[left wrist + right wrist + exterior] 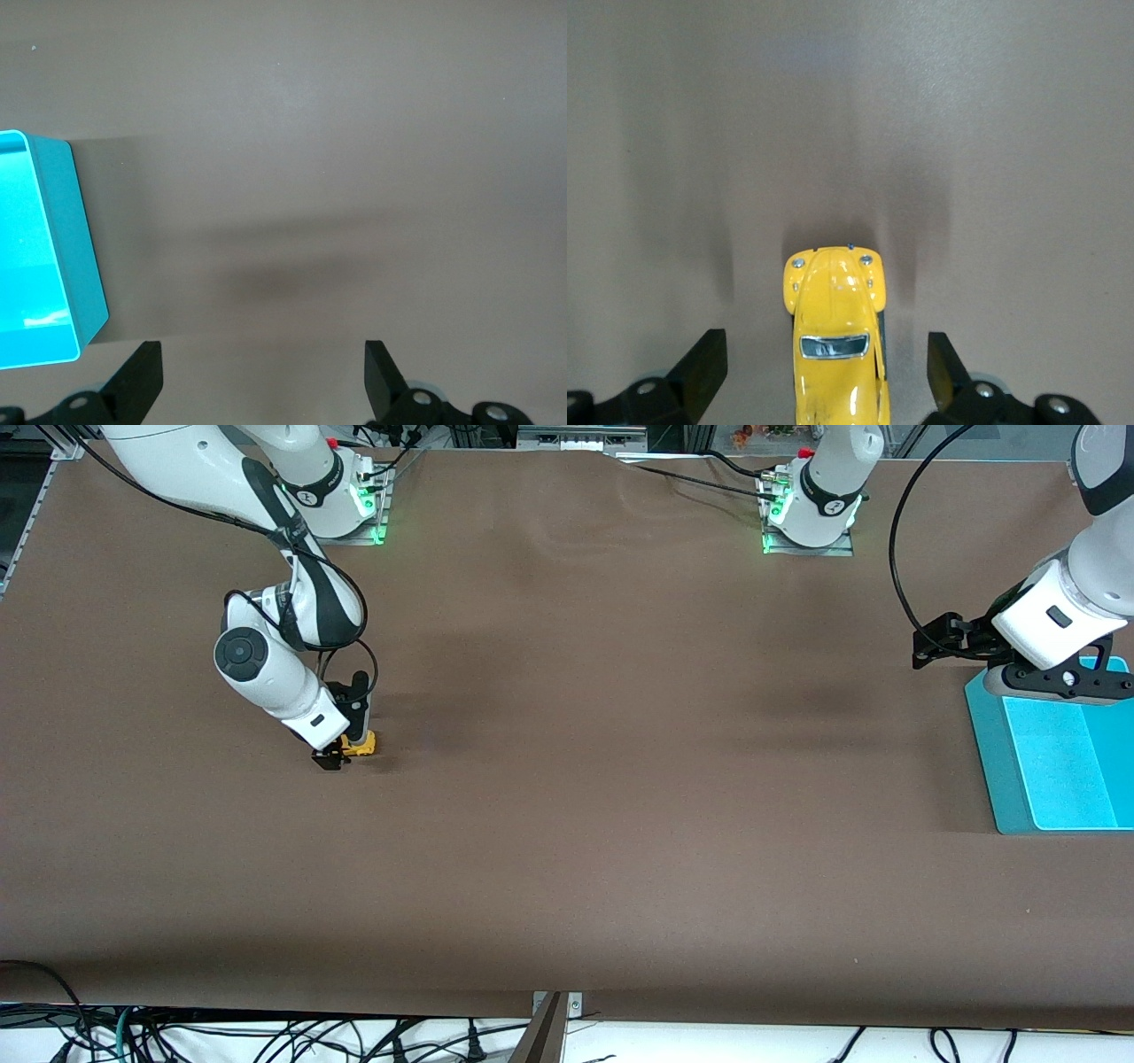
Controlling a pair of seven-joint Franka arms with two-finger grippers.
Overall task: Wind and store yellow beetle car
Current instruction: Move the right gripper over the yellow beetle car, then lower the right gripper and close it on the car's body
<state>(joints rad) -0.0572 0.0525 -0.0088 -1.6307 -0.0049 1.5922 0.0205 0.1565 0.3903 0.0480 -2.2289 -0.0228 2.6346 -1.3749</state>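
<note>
The yellow beetle car (361, 745) sits on the brown table (567, 806) toward the right arm's end, wheels down. The right pincer (335, 756) is low over it — fingers (700, 372) spread wide, one on each side of the car's body and not touching it. The left pincer (930, 642) hangs just beside the rim of the turquoise bin (1054, 757) at the left arm's end — its fingers (383, 376) also stand apart, holding nothing, the arm waiting
</note>
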